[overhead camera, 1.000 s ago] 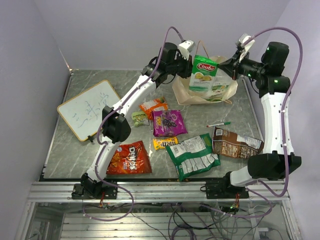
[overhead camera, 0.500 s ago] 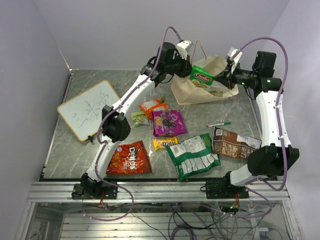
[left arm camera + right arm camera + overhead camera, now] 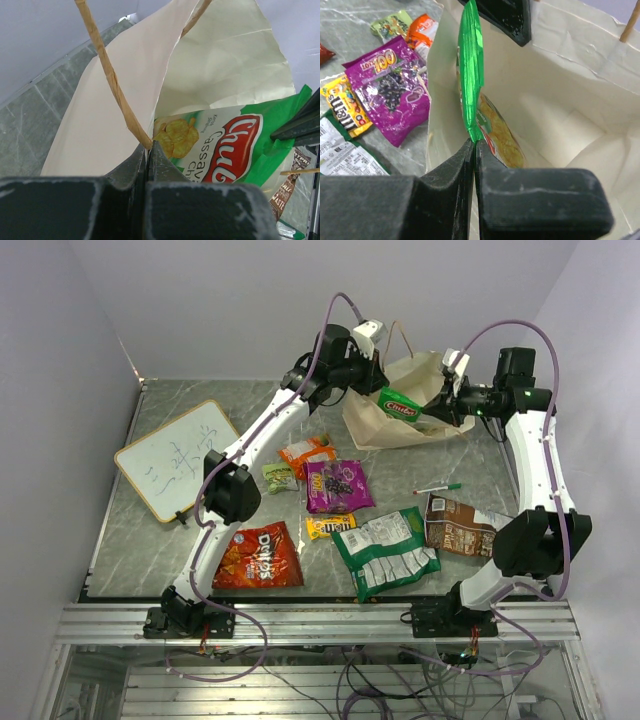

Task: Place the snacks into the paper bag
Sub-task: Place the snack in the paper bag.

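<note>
At the far centre of the surface (image 3: 140, 540), the left arm ends its long diagonal reach from the near-left base, with the elbow raised and the wrist bent down over the left side of the paper bag (image 3: 372, 428). The left tool (image 3: 148, 152) is clenched. Its fingers press flat together on the bag's rim at the point where a twisted paper handle (image 3: 112, 80) is attached. The rim is lifted and the bag's mouth gapes.

The right arm rises from the near-right base, folds at the elbow by the right edge and runs to the far right, where the wrist turns left toward the bag. The right tool (image 3: 474, 145) is clenched on the sealed green edge of the green cassava-chip packet (image 3: 400, 406). The packet sits tilted in the bag's mouth between the two tools, partly inside the bag walls. Its printed face lies just beyond the left tool's fingers.

Other snacks lie on the surface, nearer than the bag:
- orange pouch (image 3: 307, 453), small green packet (image 3: 279, 477) and purple pouch (image 3: 337, 485) — centre;
- M&M's packet (image 3: 330, 526) — just near of the purple pouch;
- red Doritos bag (image 3: 258, 556) — near left;
- green-white pouch (image 3: 385, 550) — near centre, with the brown pouch (image 3: 470, 528) to its right.

The whiteboard (image 3: 180, 458) lies at the left. The green-capped marker (image 3: 438, 488) lies between the bag and the brown pouch.
</note>
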Action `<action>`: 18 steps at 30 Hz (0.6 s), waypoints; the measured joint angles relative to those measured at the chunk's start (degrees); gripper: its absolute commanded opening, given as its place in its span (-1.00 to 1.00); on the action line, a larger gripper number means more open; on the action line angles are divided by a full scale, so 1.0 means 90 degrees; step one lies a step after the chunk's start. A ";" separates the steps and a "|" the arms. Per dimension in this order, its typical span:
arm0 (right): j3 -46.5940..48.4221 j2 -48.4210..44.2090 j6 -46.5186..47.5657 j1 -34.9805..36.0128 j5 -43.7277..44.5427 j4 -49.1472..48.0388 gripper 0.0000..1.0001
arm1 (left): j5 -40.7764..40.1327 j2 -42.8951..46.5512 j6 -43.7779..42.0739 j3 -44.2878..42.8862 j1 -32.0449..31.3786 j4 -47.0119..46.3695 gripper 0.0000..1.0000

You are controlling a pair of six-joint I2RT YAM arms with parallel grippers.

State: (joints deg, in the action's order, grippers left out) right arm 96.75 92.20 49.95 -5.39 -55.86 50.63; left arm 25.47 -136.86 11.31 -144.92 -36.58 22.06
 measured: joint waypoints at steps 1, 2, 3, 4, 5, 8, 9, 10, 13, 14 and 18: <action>0.0005 0.0000 0.0056 0.0000 0.0078 0.0029 -0.91 | 0.0019 0.0000 -0.0002 0.0000 0.0000 0.0002 -0.86; 0.0029 0.0000 0.0121 0.0000 0.0163 0.0070 -0.90 | 0.0034 0.0000 -0.0007 0.0000 0.0000 0.0000 -0.86; 0.0078 0.0012 0.0189 0.0000 0.0236 0.0112 -0.89 | 0.0041 0.0000 -0.0019 0.0000 0.0000 0.0000 -0.86; 0.0138 0.0024 0.0260 0.0000 0.0296 0.0141 -0.89 | 0.0053 0.0000 -0.0027 0.0000 0.0000 0.0000 -0.86; 0.0204 0.0039 0.0330 0.0000 0.0345 0.0168 -0.87 | 0.0066 0.0000 -0.0041 0.0000 0.0000 0.0002 -0.86; 0.0440 0.0126 0.0576 0.0000 0.0476 0.0362 -0.85 | 0.0102 0.0000 -0.0051 0.0000 0.0000 0.0002 -0.86; 0.0527 0.0177 0.0661 0.0000 0.0508 0.0447 -0.84 | 0.0112 0.0000 -0.0061 0.0000 0.0000 0.0002 -0.86; 0.0595 0.0231 0.0731 0.0000 0.0539 0.0515 -0.83 | 0.0126 0.0000 -0.0066 0.0000 0.0000 0.0005 -0.86; 0.0884 0.0495 0.0998 0.0000 0.0675 0.0843 -0.79 | 0.0163 0.0000 -0.0075 0.0000 0.0000 0.0007 -0.86; 0.0942 0.0583 0.1081 0.0000 0.0726 0.0950 -0.78 | 0.0175 0.0000 -0.0087 0.0000 0.0002 0.0007 -0.86; 0.0969 0.0782 0.1299 0.0000 0.0933 0.1256 -0.72 | 0.0202 0.0000 -0.0092 0.0002 0.0010 0.0010 -0.86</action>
State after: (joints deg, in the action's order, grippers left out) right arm 105.47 99.24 61.65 -5.39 -47.46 61.93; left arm 27.29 -136.86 10.48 -144.90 -36.49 22.15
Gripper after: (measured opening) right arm 0.122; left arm 0.074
